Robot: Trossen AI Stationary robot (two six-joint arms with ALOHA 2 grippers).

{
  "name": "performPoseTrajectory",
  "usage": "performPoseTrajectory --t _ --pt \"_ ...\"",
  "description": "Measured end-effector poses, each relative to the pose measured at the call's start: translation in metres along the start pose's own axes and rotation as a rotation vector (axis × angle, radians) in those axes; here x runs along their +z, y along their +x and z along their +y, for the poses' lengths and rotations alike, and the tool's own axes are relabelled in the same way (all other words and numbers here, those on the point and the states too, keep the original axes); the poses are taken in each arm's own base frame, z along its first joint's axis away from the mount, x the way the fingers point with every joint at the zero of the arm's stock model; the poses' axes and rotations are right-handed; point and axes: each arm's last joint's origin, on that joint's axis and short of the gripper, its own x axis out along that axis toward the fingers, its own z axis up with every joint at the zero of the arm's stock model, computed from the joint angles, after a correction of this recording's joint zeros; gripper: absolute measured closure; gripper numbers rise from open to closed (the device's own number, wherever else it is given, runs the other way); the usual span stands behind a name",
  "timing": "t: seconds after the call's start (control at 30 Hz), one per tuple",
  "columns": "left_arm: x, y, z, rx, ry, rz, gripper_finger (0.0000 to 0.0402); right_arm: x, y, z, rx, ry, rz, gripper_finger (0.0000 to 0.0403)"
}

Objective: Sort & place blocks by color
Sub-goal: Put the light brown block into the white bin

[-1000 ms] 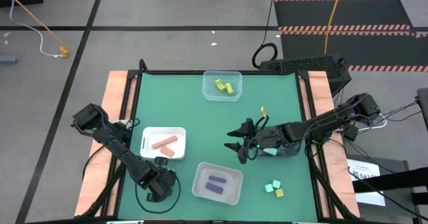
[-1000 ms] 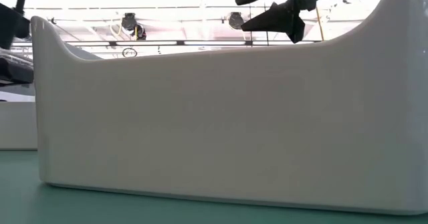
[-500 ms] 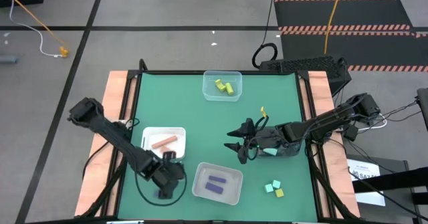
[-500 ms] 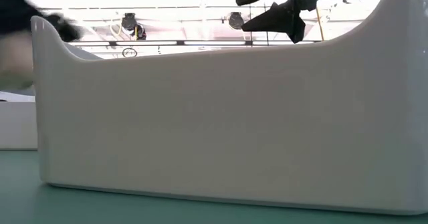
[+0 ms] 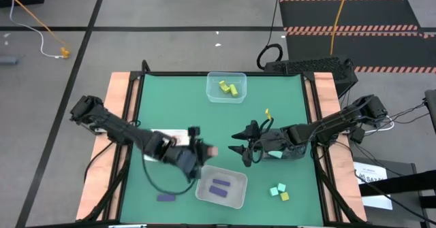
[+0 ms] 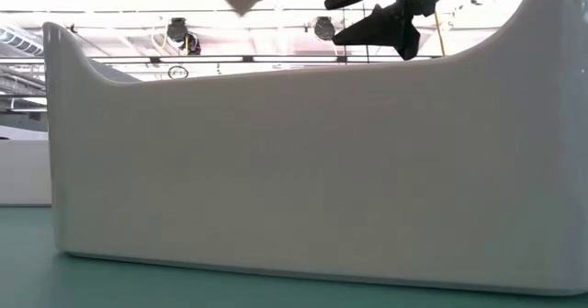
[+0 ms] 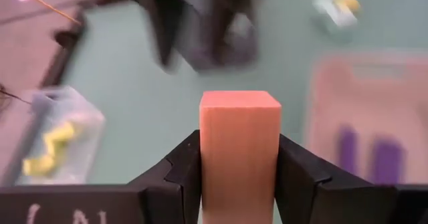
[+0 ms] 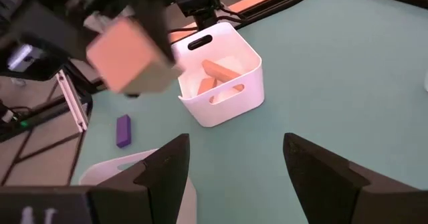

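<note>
My left gripper [image 5: 203,150] is shut on a salmon-orange block [image 5: 210,150] and hangs above the table between the white tray [image 5: 178,132] and the clear tray [image 5: 221,186] with two purple blocks. The right wrist view shows the held block [image 8: 127,53] to the left of the white tray [image 8: 224,83], in which salmon bars lie. One purple block [image 5: 165,197] lies flat on the mat near the front edge. Two teal cubes [image 5: 276,189] and a yellow cube [image 5: 284,196] lie at the front right. My right gripper [image 5: 242,146] stands open at mid-table, touching nothing. My left gripper pinches the salmon block by two opposite sides [image 7: 206,162] between its two fingers. The block's free end [image 7: 239,102] sticks out past the fingertips. The fingers come from the table's left, slanting downward. The block is lifted clear of the table and trays.
A clear tray [image 5: 227,87] with yellow blocks stands at the far edge. In the low view a white tray wall [image 6: 303,161] fills the foreground, with my right gripper [image 6: 377,18] above it. Bare green mat lies between the trays.
My left gripper has risen from the table's near left corner and swung toward the right and far side, tipping from pointing down to a shallower slant. The purple block on the mat, which it covered before, now shows.
</note>
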Motion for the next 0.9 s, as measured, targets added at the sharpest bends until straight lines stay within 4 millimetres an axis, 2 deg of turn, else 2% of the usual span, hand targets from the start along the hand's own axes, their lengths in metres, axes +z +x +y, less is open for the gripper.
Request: performPoseTrajectory --t 0.17,0.3,0.53,0.67,0.77,0.9 --pt "0.022 0.007 0.020 0.032 -0.093 -0.148 0.0264 0.000 0.000 0.000 0.003 0.029 -0.003 0.0172" --pt "0.023 0.011 0.031 0.057 -0.145 -0.152 0.0264 0.000 0.000 0.000 0.003 -0.037 -0.003 0.0172" --pt "0.030 0.022 0.065 0.150 -0.253 -0.215 0.0264 0.006 0.003 -0.006 -0.026 -0.145 -0.029 0.0172" --pt "0.036 0.025 0.081 0.177 -0.333 -0.280 0.0264 0.017 0.005 -0.014 -0.105 -0.146 -0.123 0.0172" --pt "0.038 0.017 0.091 0.151 -0.351 -0.299 0.0263 0.028 0.008 -0.024 -0.149 -0.102 -0.189 0.0172" --pt "0.039 0.007 0.100 0.155 -0.358 -0.322 0.0263 0.045 0.013 -0.042 -0.063 -0.058 -0.213 0.0172"
